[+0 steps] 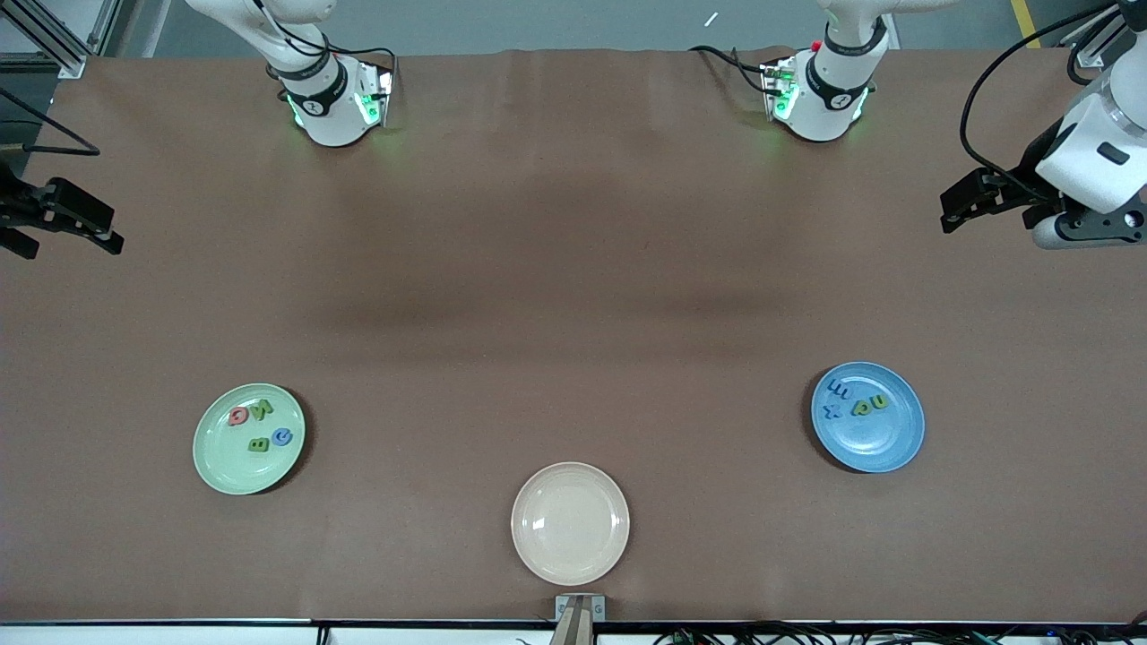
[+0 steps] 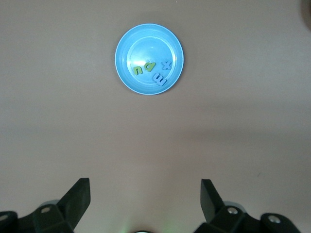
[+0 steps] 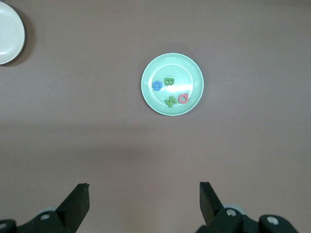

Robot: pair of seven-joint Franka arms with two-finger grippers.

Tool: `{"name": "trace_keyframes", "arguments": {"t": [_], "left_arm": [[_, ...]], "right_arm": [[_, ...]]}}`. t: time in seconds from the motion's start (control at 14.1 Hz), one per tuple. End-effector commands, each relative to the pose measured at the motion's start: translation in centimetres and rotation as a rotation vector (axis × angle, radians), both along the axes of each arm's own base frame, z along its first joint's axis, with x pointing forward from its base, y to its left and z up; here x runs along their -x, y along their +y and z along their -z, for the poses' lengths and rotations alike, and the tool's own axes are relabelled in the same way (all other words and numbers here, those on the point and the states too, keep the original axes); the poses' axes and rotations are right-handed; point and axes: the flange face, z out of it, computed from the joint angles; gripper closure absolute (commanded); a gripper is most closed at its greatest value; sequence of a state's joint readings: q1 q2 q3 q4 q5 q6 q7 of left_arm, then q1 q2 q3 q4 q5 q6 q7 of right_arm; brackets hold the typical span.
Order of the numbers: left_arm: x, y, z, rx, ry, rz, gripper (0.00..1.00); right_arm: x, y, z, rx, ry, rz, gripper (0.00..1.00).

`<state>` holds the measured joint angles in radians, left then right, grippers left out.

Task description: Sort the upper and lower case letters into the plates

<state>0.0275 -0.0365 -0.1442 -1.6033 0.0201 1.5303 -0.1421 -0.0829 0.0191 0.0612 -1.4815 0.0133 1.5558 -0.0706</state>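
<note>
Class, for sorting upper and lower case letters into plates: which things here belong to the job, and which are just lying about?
Part of the job:
- mint green plate holding four letters
- blue plate holding four letters
- left gripper and right gripper, fingers open, waiting at the table's ends

Just lying about:
- cream plate

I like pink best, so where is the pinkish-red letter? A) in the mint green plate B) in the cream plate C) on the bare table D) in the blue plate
A: the pinkish-red letter lies in the mint green plate with two green letters and a blue one; the cream plate holds nothing.
</note>
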Motion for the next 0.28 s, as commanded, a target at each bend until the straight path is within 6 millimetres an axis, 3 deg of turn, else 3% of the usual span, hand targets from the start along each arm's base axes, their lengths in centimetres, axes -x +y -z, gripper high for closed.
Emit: {"name": "trace_keyframes", "arguments": {"t": [0.0,0.21], "left_arm": [[0.35,0.28,-1.68,0.019,-0.036,0.006,0.0],[0.35,0.2,-1.82,0.02,-0.039,0.008,0.0]], "right_arm": [[0.15,-0.17,-0.31,0.007,-0.007,0.014,0.0],[0.13,0.18,-0.32,0.007,-0.009,0.009,0.0]]}}
